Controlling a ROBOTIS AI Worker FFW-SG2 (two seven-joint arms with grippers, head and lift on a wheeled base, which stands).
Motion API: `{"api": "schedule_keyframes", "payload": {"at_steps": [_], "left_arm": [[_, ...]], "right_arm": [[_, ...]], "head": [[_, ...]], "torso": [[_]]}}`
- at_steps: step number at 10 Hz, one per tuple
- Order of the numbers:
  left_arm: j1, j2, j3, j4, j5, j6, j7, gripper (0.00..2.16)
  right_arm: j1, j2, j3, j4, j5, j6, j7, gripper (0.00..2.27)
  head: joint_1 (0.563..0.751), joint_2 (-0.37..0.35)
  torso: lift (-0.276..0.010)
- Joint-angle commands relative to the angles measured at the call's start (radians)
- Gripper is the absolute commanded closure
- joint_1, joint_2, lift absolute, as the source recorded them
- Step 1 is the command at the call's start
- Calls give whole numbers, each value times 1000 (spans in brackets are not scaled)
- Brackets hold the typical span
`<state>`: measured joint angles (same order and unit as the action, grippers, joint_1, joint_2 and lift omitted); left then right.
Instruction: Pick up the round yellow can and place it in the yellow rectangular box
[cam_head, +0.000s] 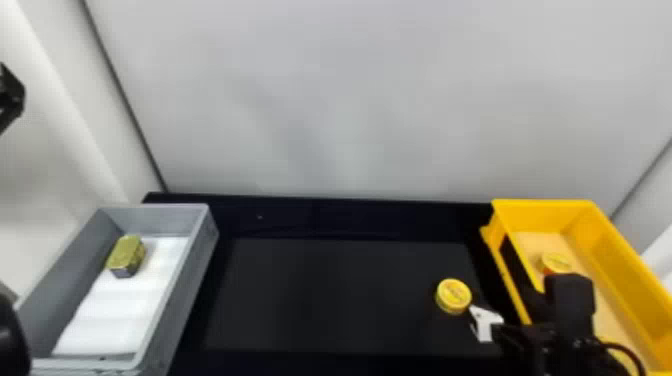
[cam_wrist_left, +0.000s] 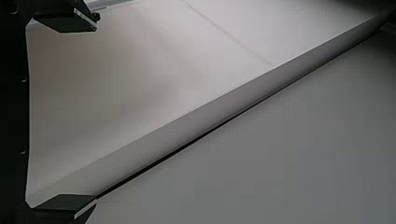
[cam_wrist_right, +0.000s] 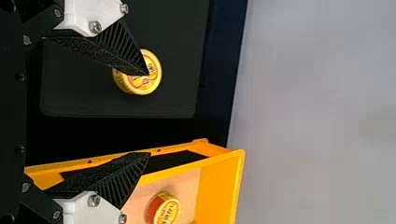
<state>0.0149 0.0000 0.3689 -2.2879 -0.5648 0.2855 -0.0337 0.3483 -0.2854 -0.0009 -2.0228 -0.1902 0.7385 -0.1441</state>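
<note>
The right gripper (cam_head: 515, 311), wide open and empty, has the round yellow can (cam_head: 454, 296) near its left finger, on the tabletop (cam_head: 325, 300) (a similar can (cam_head: 557, 261) sits in the yellow rectangular box (cam_head: 542, 214)).

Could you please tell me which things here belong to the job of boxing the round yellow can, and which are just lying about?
For the job:
- round yellow can on the dark mat
- yellow box
- right gripper, open

Lying about:
- second round can, already in that box
- gold-topped tin
- grey box holding the tin
</note>
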Motion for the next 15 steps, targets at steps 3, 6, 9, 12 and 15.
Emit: {"api": "schedule_keyframes", "payload": {"at_steps": [3,6,9,12,15], "left_arm": [[2,-3,-4,-4,-1,-2,0,-2],[3,-3,-5,-4,-1,-5,0,-2],[2,-3,-7,-5,-1,-5,-2,-2],[0,-3,-5,-5,-1,-3,-3,-2],[0,-3,-8,-5,-1,0,-3,-2]], "right_arm": [[-41,-14,36,75,0,12,1,220],[-40,-26,85,181,40,-151,-9,220],[-66,-41,139,280,80,-278,35,220],[-94,-35,160,315,215,-316,143,217],[-106,-37,170,312,249,-336,103,220]], "head": [[686,14],[686,14],[686,14],[686,14],[686,14]], "torso": [[-56],[-56],[-56],[-56],[-56]]}}
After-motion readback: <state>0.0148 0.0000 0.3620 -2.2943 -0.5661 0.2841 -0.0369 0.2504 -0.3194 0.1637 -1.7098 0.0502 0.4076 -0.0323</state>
